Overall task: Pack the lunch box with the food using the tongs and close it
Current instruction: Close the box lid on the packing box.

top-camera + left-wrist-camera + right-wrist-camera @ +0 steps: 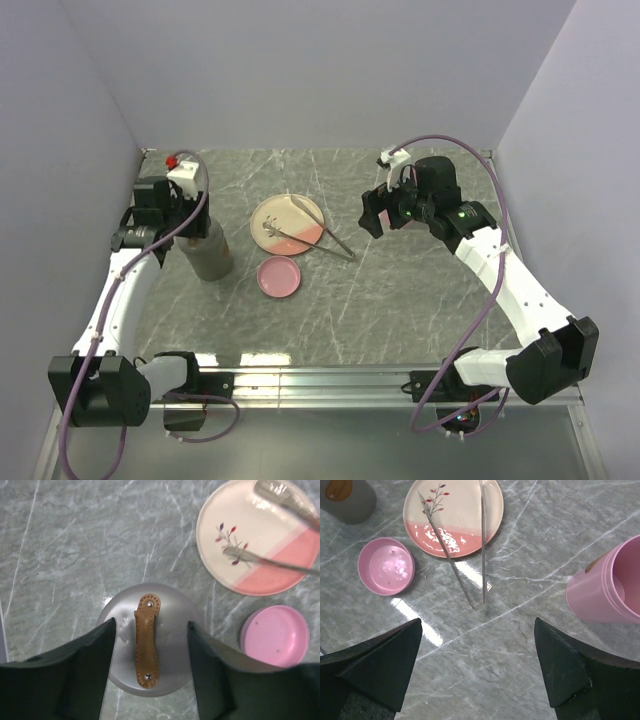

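Note:
The lunch box [210, 258] is a grey cylinder at the left, its lid [172, 640] on, with a brown leather strap [146, 640] across the top. My left gripper [151, 622] hangs open just above the lid, one finger on each side of the strap and holding nothing. The silver tongs [322, 238] lie with their spread ends on the pink-and-cream plate [280, 212] and their narrow end on the table. My right gripper [477, 622] stands wide open over bare table, just short of the tongs' [482, 540] narrow end. No food shows in any view.
A shallow pink round dish [280, 277] sits on the table between the lunch box and the plate's near edge. A taller pink cup [600, 590] stands to the right of my right gripper. Purple-grey walls close in the table on three sides.

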{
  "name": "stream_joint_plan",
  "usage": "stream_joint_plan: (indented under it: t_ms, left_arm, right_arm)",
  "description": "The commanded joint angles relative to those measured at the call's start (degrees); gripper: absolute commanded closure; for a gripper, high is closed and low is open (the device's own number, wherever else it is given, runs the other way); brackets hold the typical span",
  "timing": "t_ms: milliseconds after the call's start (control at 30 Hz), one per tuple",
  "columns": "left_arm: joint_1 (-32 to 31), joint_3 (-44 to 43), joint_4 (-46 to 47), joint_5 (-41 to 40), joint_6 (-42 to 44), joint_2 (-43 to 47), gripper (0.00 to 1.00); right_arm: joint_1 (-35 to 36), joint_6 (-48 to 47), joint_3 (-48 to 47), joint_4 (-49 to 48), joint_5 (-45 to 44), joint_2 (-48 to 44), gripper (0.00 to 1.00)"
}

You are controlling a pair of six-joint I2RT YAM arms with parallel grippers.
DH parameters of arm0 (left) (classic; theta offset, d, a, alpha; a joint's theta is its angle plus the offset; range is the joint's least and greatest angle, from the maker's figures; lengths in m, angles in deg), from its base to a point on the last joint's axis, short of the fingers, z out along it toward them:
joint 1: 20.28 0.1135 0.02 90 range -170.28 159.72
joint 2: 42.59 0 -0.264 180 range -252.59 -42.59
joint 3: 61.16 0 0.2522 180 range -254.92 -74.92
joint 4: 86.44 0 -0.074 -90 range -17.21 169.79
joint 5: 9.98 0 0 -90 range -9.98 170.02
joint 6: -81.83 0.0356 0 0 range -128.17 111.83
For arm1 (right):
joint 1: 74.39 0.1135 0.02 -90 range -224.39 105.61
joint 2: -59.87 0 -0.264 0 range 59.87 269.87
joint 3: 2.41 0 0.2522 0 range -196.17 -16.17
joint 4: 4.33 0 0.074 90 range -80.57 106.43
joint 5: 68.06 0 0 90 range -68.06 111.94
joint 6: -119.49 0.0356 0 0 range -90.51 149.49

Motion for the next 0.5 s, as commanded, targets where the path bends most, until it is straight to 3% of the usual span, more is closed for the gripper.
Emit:
stream_joint_plan:
  t_ms: [0,167,267,467]
  left_arm:
    - [-0.05,-6.08,-2.18,2.14,0.19,0.57,0.34]
    - [-0.05,-10.22,-6.12,7.04,4.57,1.97,0.30]
    - [-0.05,-11.80,-10.17,15.74,14.75,2.85,0.29]
    - [-0.05,-13.04,-27.21,28.31,39.62,2.15,0.29]
  right_arm:
    - [-0.29,0.71,-2.74,-0.44,1.19,-0.50,0.00]
    - [-0.73,0.45,-3.17,0.25,1.72,-0.41,0.00]
    - [-1.52,-0.78,-3.96,1.92,3.73,0.20,0.00]
    - [-4.33,-2.62,-7.30,7.72,11.99,3.45,0.00]
